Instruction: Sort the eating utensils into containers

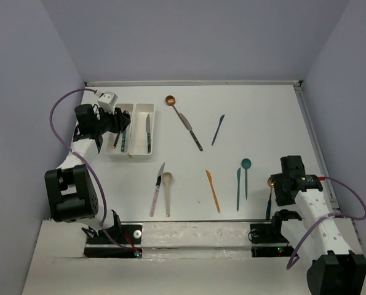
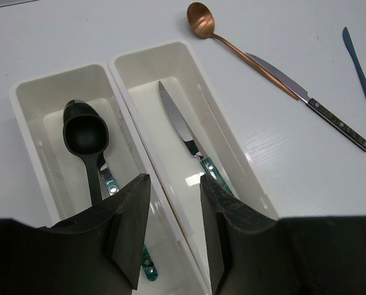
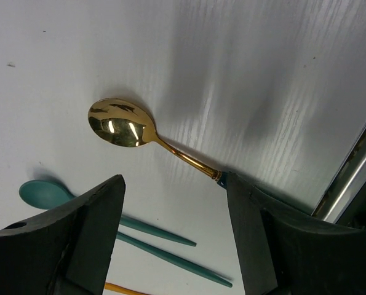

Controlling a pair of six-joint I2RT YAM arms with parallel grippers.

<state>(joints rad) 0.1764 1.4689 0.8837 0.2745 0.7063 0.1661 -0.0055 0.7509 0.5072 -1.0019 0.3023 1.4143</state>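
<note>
Two white trays stand side by side at the back left, the left tray (image 1: 111, 149) (image 2: 32, 123) and the right tray (image 1: 140, 153) (image 2: 222, 123). The left one holds a black spoon (image 2: 84, 132) and a teal-handled utensil. The right one holds a silver knife (image 2: 175, 120) with a teal handle. My left gripper (image 1: 113, 123) (image 2: 173, 227) is open and empty above the trays' shared wall. My right gripper (image 1: 280, 183) (image 3: 173, 184) is open low over the table. A gold spoon (image 1: 269, 182) (image 3: 121, 130) lies there, its handle running under the right finger.
Loose on the table: a copper spoon (image 1: 170, 100), a black-handled knife (image 1: 192, 132), a dark blue knife (image 1: 218, 129), a pink-handled knife (image 1: 156, 190), a beige spoon (image 1: 167, 183), an orange knife (image 1: 213, 190), a teal spoon (image 1: 246, 166) and a teal knife (image 1: 238, 187). The table's front edge rail (image 3: 355, 178) is close.
</note>
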